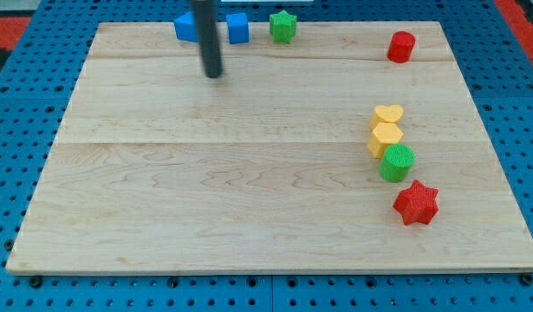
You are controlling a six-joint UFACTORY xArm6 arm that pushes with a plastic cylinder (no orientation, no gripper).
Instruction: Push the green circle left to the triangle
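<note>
Progress on this one looked like basically zero, judging by how things lay. Green circle (397, 163) was sitting way over on the right side of the wooden board (205, 199), wedged into a little column: touching the yellow hexagon (384, 138) on its far side, with a yellow heart (388, 113) beyond that, and a red star (416, 203) just beside it on the near side. My tip (214, 73) was off at the far left-centre, well apart from the circle, with nothing touching it. No claw on this rig at all, just the bare rod, so nothing to call wide or narrow and nothing held. So the whole job was still left, I'd say: get round to the circle's right side and shove it left across the board. Hard part to read was the target. A blue block (186, 27) at the far edge was partly hidden behind the rod, so I couldn't swear it was the triangle; the blue cube (238, 28) and green star (283, 26) sat next to it, a red cylinder (401, 46) far right.
</note>
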